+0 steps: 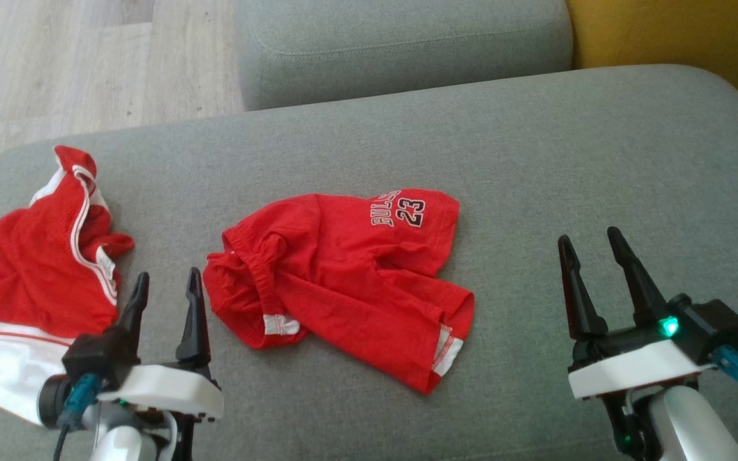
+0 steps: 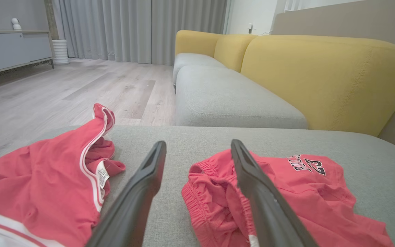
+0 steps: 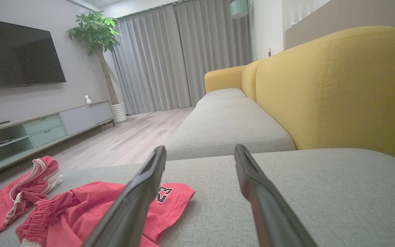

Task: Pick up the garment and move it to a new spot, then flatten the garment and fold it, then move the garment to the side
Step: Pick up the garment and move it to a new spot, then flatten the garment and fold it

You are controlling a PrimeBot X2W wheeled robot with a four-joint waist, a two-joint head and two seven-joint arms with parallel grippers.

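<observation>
On the grey sofa cushion (image 1: 567, 160), crumpled red shorts (image 1: 343, 275) lie centre, a red jersey (image 1: 29, 269) at nine o'clock. The left hand (image 1: 169, 275) and right hand (image 1: 589, 235) gape wide, empty. The left, between both garments, could snag the jersey or pinch one layer.

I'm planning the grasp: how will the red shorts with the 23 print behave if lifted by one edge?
The red shorts lie crumpled in soft folds, so they will probably hang limp and sag when lifted. The thin fabric looks light, likely no strain. Pushed across the grey cushion, they would probably bunch up rather than slide.
</observation>
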